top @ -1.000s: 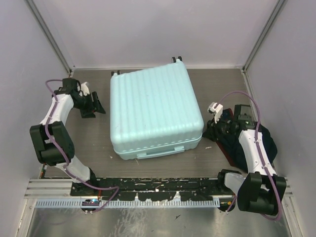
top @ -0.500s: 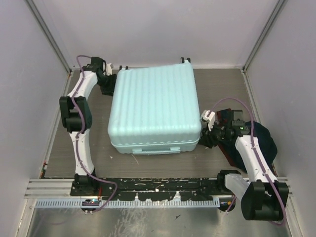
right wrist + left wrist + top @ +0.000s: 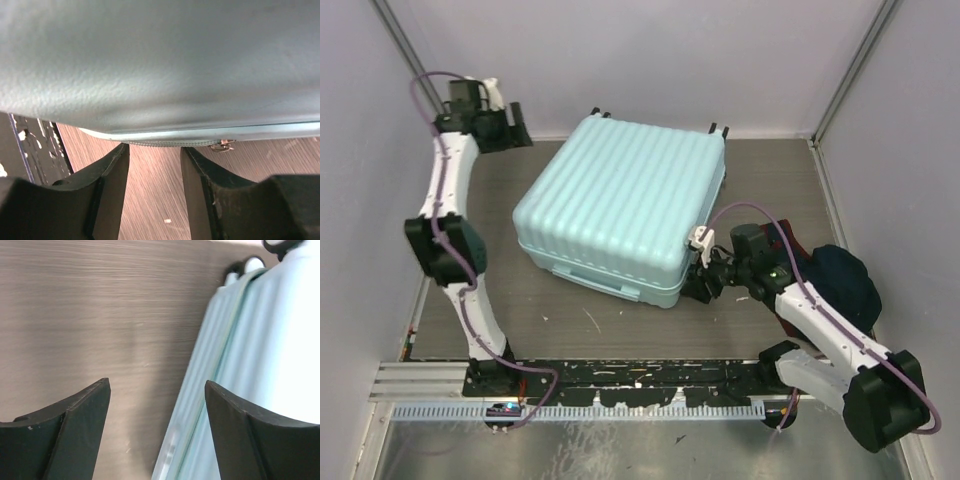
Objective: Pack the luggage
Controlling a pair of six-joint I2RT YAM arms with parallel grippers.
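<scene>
Grey panel walls (image 3: 650,60) are enclosing the brown wood-grain table (image 3: 540,290) on three sides. Mint-blue luggage (image 3: 620,205) is lying closed and flat mid-table, turned diagonally, with its wheels (image 3: 717,128) pointing at the far wall. Bare table is showing along its left and near sides. A dark garment (image 3: 845,280) is lying at the right wall, beside the right arm. The right gripper (image 3: 696,284) is sitting at the luggage's near-right corner, jaws parted and pinching nothing. The left gripper (image 3: 515,125) is hovering at the far-left corner, spread wide, holding nothing, apart from the luggage.
</scene>
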